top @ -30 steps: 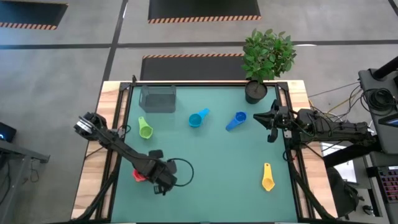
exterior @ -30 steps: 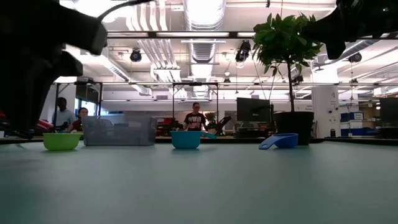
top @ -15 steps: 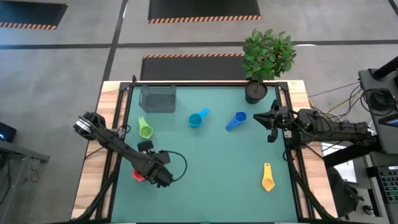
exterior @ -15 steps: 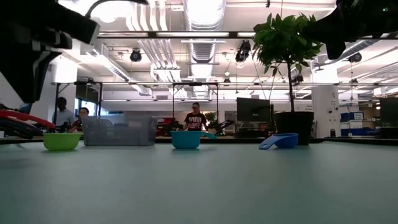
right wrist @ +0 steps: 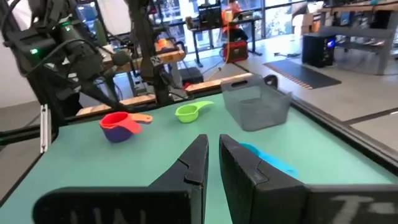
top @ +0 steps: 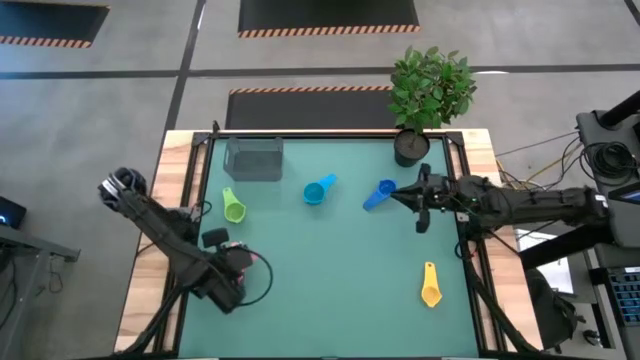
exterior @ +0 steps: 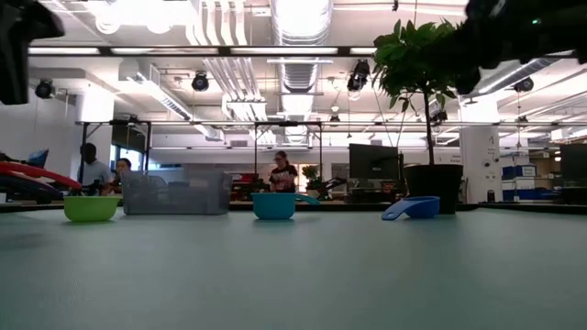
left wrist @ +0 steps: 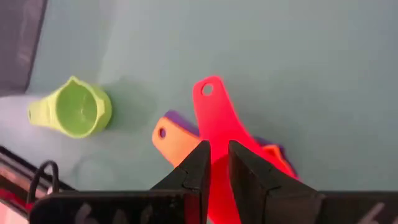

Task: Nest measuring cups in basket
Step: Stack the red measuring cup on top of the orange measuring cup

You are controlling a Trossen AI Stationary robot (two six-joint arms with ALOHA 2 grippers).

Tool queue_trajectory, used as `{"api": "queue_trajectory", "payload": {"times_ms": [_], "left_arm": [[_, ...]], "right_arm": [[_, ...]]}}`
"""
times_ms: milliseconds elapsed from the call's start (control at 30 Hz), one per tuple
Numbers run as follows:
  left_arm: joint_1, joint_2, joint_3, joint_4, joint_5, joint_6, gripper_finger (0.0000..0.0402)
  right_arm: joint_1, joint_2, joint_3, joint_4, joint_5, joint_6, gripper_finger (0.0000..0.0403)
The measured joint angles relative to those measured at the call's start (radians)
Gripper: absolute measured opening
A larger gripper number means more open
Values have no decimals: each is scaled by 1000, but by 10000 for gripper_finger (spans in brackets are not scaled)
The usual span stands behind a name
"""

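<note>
The left gripper (left wrist: 214, 163) is hovering with its fingers (left wrist: 198, 163) nearly closed and holding nothing, just above the red cup (left wrist: 219, 119), which is lying stacked with the orange cup (left wrist: 169, 138) and purple cup (left wrist: 184, 121); the green cup (left wrist: 74, 110) is sitting farther out beyond them. The right gripper (right wrist: 211, 155) is also hanging with its fingers (right wrist: 198, 158) almost together and empty, the light blue cup (right wrist: 267, 157) lying some way past its tips and the basket (right wrist: 256, 104) standing farther off. The blue cup (top: 380, 194) is resting just beside the right gripper, and the yellow cup (top: 430, 285) is lying well apart.

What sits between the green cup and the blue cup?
In the high view, the light blue cup lies between the green cup and the blue cup.
</note>
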Motion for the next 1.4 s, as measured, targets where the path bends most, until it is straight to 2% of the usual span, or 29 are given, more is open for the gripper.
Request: {"api": "queue_trajectory", "payload": {"times_ms": [133, 267, 400, 733, 900, 1300, 1400], "left_arm": [[-66, -37, -72, -2, 1, -96, 38], [-136, -66, -144, -1, 3, -208, 38], [-191, -88, -179, -4, 14, -297, 38], [-282, -82, -185, -34, 54, -397, 38], [-298, -70, -218, -37, 103, -422, 38], [-297, -65, -314, -34, 90, -460, 38], [-297, -65, -324, -28, 55, -459, 38]], "right_arm": [[1, 117, 0, 144, -66, 1, 28], [13, 225, 30, 235, -67, -15, 28], [51, 335, 96, 219, -67, -58, 28], [130, 615, 315, 231, -59, -158, 28], [132, 761, 425, 228, -60, -171, 28], [131, 1065, 696, 232, -73, -198, 28], [131, 1136, 768, 231, -115, -206, 28]]}}
